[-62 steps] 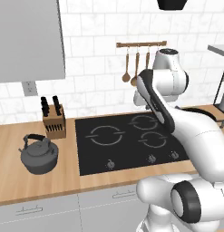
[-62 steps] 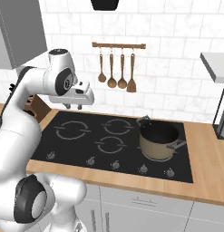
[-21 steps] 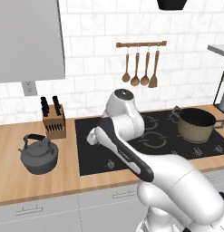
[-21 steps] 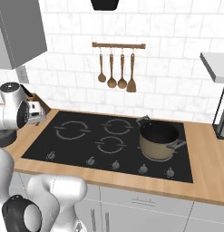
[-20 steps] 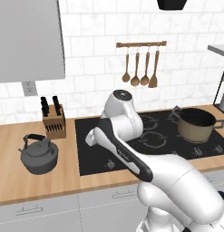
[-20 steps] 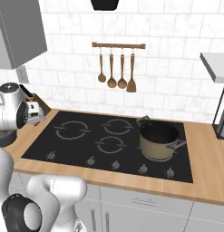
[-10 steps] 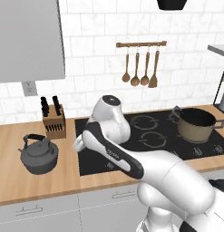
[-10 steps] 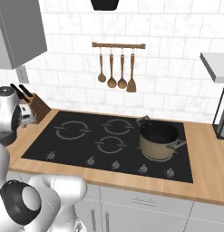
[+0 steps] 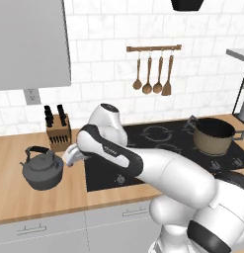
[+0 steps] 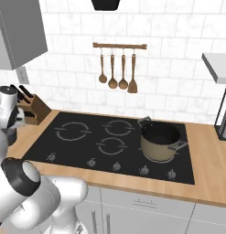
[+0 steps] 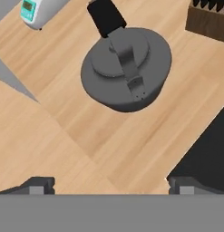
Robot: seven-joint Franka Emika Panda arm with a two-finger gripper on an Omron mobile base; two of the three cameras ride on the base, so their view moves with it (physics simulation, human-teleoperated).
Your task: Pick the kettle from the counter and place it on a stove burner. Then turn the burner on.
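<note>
brown pot [image 10: 160, 142], black cooktop [image 10: 78, 148], hanging utensils [image 10: 117, 73]

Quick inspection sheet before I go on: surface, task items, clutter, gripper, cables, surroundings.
Surface: light wooden counter, flat black cooktop set in it.
Job's things: kettle upright on the counter, left of the cooktop; large burner ring bare.
Clutter: brown pot on the cooktop's right side; knife block behind the kettle.
Gripper: gripper open, beside and above the kettle, apart from it.
Cables: nothing seen.
Surroundings: utensil rail on the tiled wall, grey wall cabinet.
</note>
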